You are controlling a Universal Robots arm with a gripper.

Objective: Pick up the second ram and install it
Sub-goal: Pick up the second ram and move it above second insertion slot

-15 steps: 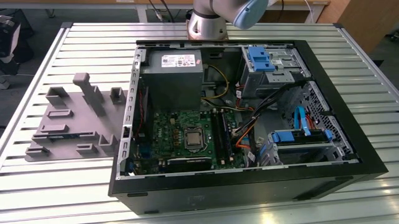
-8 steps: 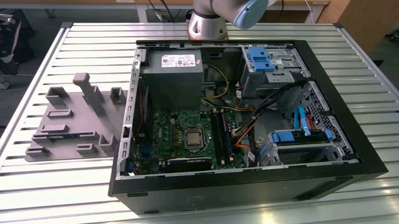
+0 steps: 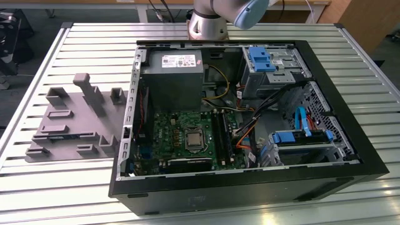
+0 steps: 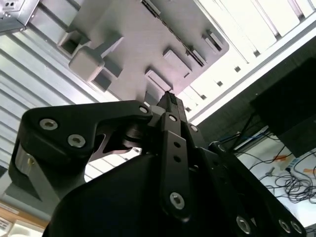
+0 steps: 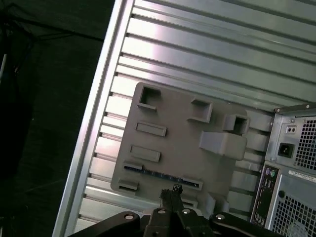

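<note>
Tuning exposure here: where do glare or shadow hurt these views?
First wrist view: glare streaks the table slats, but the ram stick in the grey holder is evenly lit. Second wrist view: slats blow out white, the gripper is dark against them. Exterior view: uneven light, with glare on the slats and shade inside the computer case.

No readable text, power supply label (image 3: 179, 60) illegible
</note>
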